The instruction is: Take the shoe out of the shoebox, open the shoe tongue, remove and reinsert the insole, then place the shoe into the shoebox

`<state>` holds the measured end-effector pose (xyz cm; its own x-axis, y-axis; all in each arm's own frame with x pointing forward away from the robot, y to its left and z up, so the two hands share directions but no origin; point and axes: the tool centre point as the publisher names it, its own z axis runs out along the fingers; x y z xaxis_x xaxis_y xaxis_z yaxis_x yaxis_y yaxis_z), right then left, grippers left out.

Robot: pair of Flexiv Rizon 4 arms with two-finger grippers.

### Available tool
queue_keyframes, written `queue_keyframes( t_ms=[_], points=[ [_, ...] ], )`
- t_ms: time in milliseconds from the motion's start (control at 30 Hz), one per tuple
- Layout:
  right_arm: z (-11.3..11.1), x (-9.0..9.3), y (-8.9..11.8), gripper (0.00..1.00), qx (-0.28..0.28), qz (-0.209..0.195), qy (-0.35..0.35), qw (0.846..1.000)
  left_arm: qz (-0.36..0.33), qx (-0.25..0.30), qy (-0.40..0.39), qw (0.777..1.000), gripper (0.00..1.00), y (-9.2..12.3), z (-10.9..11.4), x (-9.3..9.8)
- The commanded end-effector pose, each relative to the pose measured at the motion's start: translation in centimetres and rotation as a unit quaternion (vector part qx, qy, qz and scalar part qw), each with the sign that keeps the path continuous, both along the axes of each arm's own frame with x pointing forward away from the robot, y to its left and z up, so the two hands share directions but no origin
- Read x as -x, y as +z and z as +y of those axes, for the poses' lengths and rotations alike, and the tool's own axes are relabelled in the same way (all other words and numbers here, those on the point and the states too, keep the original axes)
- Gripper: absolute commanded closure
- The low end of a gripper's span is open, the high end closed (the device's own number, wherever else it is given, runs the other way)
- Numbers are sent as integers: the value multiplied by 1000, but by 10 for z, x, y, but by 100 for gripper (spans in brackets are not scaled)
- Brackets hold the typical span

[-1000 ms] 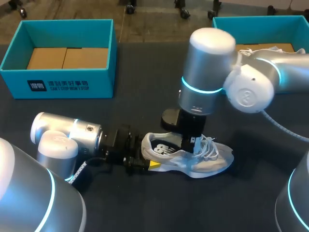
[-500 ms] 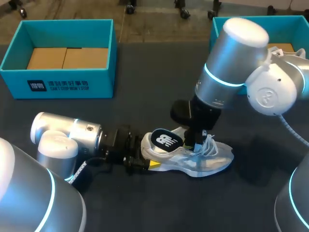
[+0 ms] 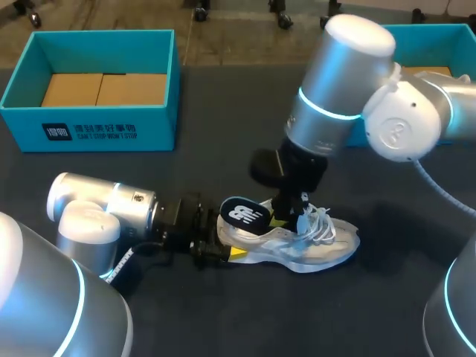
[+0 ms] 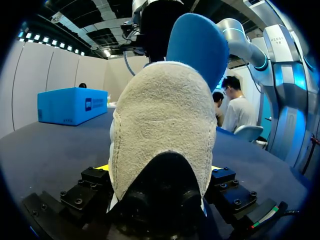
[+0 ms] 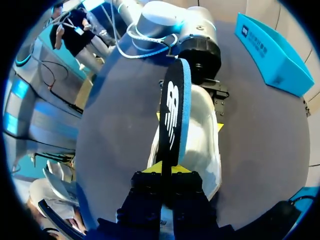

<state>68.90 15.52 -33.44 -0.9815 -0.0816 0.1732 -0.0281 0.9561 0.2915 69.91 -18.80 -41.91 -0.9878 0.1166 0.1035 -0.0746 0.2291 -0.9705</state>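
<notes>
1. head view: the white mesh sneaker [image 3: 309,245] lies on the dark surface [image 3: 223,149], its heel clamped by the left gripper [image 3: 224,239].
2. right wrist view: the right gripper [image 5: 165,170] pinches the black-and-blue insole [image 5: 173,112], raised above the sneaker.
3. both wrist views show the insole's blue underside.

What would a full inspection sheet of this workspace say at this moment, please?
Surface: dark table.
Job's things: pale shoe on the table, heel toward the left tool; black insole raised above its opening; left shoebox and right shoebox, both teal, at the far corners.
Clutter: nothing seen.
Grippers: left tool shut on the shoe's heel; right tool shut on the insole.
Cables: grey cable hanging off the right arm.
Surroundings: nothing seen reaching over the table.
</notes>
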Motion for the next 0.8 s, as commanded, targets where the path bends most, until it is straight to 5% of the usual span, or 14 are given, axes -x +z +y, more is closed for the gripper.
queue_keyframes(
  t_ms=[33, 100, 133, 267, 800],
  points=[
    [14, -6, -2, 100, 9, 12, 28, 999, 0, 0, -1, 1000, 100, 0, -1, -1],
    [17, -6, -2, 96, 15, 19, 39, 999, 0, 0, -1, 1000, 100, 0, -1, -1],
    [17, -5, -2, 76, 18, 22, 39, 999, 0, 0, -1, 1000, 100, 0, -1, -1],
    [17, -4, 8, 60, 26, 21, 31, 999, 0, 0, -1, 1000, 100, 0, -1, -1],
    [19, -16, 14, 60, 6, 49, -8, 999, 0, 0, -1, 1000, 100, 0, -1, -1]
  ],
)
